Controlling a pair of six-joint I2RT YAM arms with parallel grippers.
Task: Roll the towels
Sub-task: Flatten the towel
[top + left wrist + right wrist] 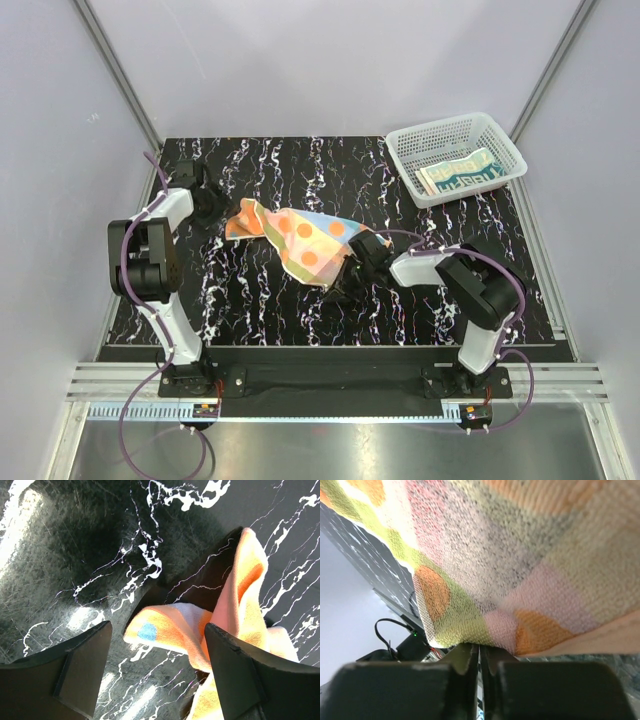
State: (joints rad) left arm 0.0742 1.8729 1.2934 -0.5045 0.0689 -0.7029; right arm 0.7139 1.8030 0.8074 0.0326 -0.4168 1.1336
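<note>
Orange towel (300, 238): was seen crumpled at mid table (250, 300).
Right gripper (480, 654): was pinched shut on the towel's near-right hem, probably so the cloth could be drawn flat.
Left gripper (157, 635): was held wide astride the opposite corner, not closed.
Cream towel (460, 172): was left in the basket (410, 140), well apart.

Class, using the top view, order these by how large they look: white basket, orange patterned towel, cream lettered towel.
1. White basket and orange patterned towel: too alike to rank.
2. Cream lettered towel, clearly smallest.
</note>
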